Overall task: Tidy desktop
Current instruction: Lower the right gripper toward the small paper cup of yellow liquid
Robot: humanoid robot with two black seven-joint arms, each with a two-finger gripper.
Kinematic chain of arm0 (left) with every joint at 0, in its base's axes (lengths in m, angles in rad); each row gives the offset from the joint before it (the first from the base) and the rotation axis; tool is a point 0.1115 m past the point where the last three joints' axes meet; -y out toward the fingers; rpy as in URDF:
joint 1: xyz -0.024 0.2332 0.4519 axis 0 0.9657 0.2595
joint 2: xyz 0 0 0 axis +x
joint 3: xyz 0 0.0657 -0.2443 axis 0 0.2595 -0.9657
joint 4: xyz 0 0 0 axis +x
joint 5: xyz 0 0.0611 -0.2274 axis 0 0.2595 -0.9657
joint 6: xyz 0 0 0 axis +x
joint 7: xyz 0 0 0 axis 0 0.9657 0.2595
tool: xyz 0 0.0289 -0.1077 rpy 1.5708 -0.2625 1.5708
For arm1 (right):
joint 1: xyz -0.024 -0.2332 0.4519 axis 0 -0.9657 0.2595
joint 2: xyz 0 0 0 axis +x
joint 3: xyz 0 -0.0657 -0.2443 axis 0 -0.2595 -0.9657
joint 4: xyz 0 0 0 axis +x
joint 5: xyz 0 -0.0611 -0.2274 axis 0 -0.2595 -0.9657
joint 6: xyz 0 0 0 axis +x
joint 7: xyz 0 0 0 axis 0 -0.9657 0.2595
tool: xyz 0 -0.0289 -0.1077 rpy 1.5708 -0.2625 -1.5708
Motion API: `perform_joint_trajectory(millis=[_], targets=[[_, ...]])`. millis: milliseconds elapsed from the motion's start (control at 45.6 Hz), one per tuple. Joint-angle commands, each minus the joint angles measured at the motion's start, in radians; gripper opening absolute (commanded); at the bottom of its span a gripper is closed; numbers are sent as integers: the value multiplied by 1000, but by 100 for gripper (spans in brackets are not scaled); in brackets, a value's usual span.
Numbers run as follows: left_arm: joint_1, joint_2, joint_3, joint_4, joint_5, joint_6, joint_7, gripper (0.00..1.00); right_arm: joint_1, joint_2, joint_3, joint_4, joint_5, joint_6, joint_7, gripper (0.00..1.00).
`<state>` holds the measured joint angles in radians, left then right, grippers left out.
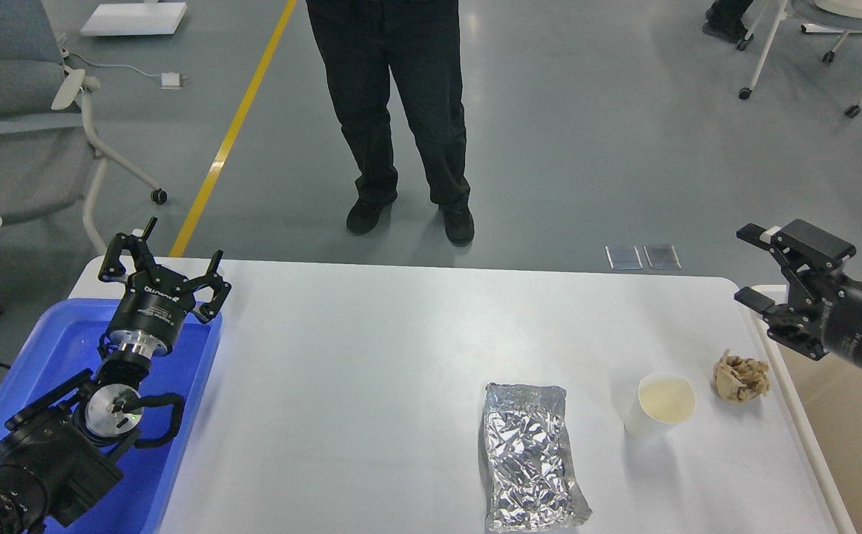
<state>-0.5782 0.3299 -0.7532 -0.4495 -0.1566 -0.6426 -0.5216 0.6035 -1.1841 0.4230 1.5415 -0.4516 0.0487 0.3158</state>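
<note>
Tray (pixel 201 386) first, at your far left: blue plastic, sitting at the tabletop's left end, and your left arm rises over it with the left gripper (pixel 165 271) poised above the tray's far edge. Its fingers (pixel 121 252) are spread and hold nothing. You can read that posture as parked over a drop-off spot, though the pictures do not say what belongs in the tray.

Moving right, the tabletop (pixel 357 386), white with rounded corners, fills the middle of the view and is bare until its right half. There you find a crumpled foil packet (pixel 531 460) lying flat near the front edge, then a white paper cup (pixel 661 408) standing upright just beside it, then a wad of brown paper (pixel 740 378) near the right edge. These three look like the clutter you are meant to clear, so the tidying seems barely begun.

Beyond the right edge sits a beige bin (pixel 839 415), a likely home for the wad. Your right gripper (pixel 757 267) hangs above that corner, fingers (pixel 756 236) apart and empty, well placed to come down on the paper wad first, since it is the nearest piece. Someone's legs (pixel 401 119) stand behind the far edge.
</note>
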Motion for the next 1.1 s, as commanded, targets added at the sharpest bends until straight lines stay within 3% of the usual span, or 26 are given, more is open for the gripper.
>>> perform_joint_trajectory(millis=[0,131,351,789,1074], targets=[[0,0,0,0,0,0,2,100,-5,-132,-82,107,-366,-10,0,99],[0,0,0,0,0,0,0,100,18,-134,-141,100,-596,-26,6,99],[0,0,0,0,0,0,2,100,163,-115,-323,72,-693,-47,34,99],[0,0,0,0,0,0,2,100,421,119,-635,-75,-697,-96,36,99],[0,0,0,0,0,0,2,100,443,241,-687,-193,-700,-105,36,99]])
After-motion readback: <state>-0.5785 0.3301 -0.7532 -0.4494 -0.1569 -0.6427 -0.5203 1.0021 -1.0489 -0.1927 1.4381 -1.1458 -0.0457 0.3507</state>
